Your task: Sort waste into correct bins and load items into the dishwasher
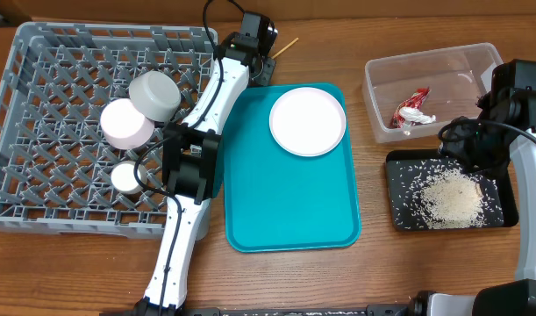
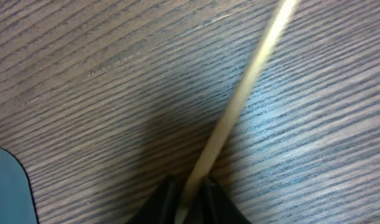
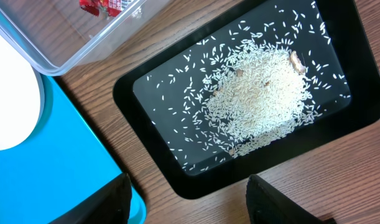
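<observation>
Closing on a thin pale wooden chopstick (image 2: 239,99), the left fingers (image 2: 166,200) are at both its sides. Only the left wrist view shows this; overhead, the arm hides all but the stick's far end. It is over bare surface just past the teal tray (image 1: 285,202) top edge, open wood around. Empty, the right fingers (image 3: 112,199) are partly open above the black tray (image 3: 153,134) of rice (image 3: 258,99).
</observation>
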Robot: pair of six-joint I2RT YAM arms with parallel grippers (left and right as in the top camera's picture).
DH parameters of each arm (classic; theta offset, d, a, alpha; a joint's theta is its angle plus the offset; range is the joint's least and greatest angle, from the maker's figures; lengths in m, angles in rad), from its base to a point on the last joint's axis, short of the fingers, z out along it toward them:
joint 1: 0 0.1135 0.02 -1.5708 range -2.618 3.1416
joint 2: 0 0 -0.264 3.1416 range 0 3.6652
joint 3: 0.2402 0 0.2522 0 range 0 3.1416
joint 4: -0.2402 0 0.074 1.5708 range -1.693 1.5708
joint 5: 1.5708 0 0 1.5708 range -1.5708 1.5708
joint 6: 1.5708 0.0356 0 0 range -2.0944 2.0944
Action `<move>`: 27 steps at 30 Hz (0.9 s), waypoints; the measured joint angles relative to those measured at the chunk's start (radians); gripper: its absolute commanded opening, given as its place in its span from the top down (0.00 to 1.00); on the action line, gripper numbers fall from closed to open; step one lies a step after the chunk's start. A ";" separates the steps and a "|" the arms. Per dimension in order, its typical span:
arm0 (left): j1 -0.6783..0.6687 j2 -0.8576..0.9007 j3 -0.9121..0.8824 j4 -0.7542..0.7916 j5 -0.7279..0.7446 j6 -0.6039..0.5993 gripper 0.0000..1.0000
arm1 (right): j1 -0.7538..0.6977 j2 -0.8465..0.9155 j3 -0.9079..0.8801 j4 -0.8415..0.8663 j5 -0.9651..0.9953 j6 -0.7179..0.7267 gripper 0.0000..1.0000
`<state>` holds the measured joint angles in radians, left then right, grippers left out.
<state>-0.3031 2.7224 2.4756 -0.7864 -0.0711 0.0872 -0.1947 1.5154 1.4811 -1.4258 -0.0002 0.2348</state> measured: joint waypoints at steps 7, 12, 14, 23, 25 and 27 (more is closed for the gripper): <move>0.003 0.000 0.001 -0.001 -0.005 0.000 0.91 | 0.000 0.000 0.000 -0.004 0.000 0.000 0.39; 0.005 0.001 0.001 0.001 -0.004 0.018 0.91 | 0.000 0.000 0.000 -0.007 0.000 0.000 0.39; 0.005 0.001 0.001 0.000 -0.005 0.018 0.94 | 0.000 0.000 0.000 -0.006 0.000 0.000 0.39; 0.010 0.002 0.007 -0.003 -0.013 0.025 0.96 | 0.000 0.000 0.000 -0.006 0.000 0.000 0.39; 0.009 0.009 0.021 -0.007 -0.033 0.029 0.96 | 0.000 0.000 0.000 -0.007 0.000 0.000 0.39; 0.009 0.012 0.029 -0.010 -0.055 0.034 0.96 | 0.000 0.000 0.000 -0.006 0.000 0.000 0.39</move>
<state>-0.2939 2.7346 2.5050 -0.7967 -0.1265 0.1207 -0.1947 1.5154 1.4811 -1.4322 0.0002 0.2352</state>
